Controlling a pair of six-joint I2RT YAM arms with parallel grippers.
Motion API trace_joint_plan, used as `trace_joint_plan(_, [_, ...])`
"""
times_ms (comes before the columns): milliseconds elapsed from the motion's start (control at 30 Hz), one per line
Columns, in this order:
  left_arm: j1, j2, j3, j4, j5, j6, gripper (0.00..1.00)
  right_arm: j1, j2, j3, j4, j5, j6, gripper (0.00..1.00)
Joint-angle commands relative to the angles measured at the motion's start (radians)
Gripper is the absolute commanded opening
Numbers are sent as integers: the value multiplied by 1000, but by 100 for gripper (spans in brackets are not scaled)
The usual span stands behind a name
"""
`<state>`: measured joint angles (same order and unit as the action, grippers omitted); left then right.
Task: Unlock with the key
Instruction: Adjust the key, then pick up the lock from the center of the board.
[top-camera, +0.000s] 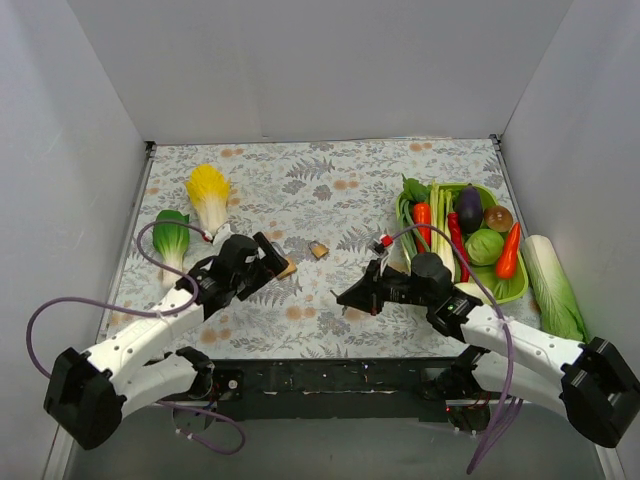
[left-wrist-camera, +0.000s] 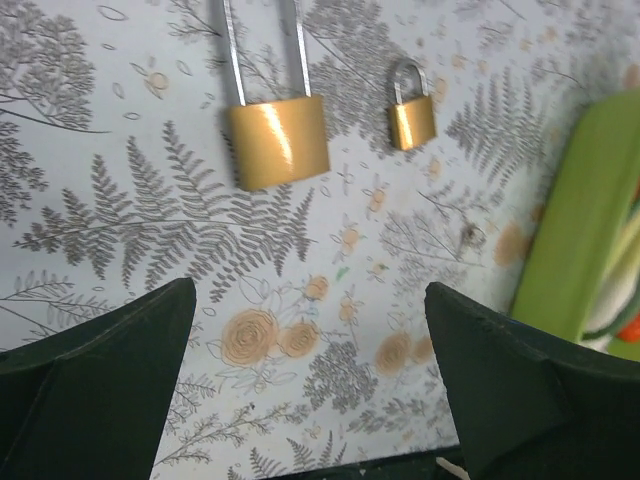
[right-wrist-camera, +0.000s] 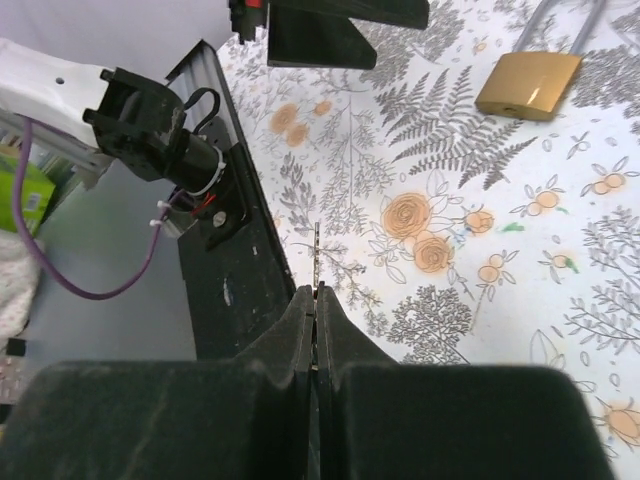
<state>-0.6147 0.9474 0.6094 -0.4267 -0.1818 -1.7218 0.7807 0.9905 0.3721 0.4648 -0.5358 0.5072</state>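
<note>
R tool (right-wrist-camera: 316, 303) pinched tight on key (right-wrist-camera: 317, 258); L tool (left-wrist-camera: 308, 292) spread wide, near big padlock (left-wrist-camera: 277, 142), not touching.

The bench (top-camera: 330, 170) wears a pale cloth printed with grey fern fronds and small orange blossoms. The large padlock (left-wrist-camera: 277, 142) and the small padlock (left-wrist-camera: 411, 122) are both brass-gold with silvery shackles. The tray (top-camera: 517, 288) is lime green, holding a purple aubergine (top-camera: 470, 208), an orange carrot (top-camera: 509, 252) and a red chilli (top-camera: 457, 240). One cabbage (top-camera: 208, 192) is yellow and white; the cables (top-camera: 70, 298) are purple.
</note>
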Motion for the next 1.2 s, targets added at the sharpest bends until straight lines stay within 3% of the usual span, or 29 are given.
trace_joint_plan(0, [6,172,139,-201,-177,-76,98,-3,-84,36,-115,111,-102,1])
trace_joint_plan(167, [1,483,286,-270,-177,-53,96,-1,-137,19,-114,116,-102,1])
trace_joint_plan(400, [1,677,466,-337,-219,-18,95,0,-260,-6,-141,155,-119,1])
trace_joint_plan(833, [0,826,604,-371,-157,123,82,0,-351,-32,-193,192,-148,1])
trace_joint_plan(1167, [10,880,609,-325,-88,188,81,0,-352,-45,-181,192,-145,1])
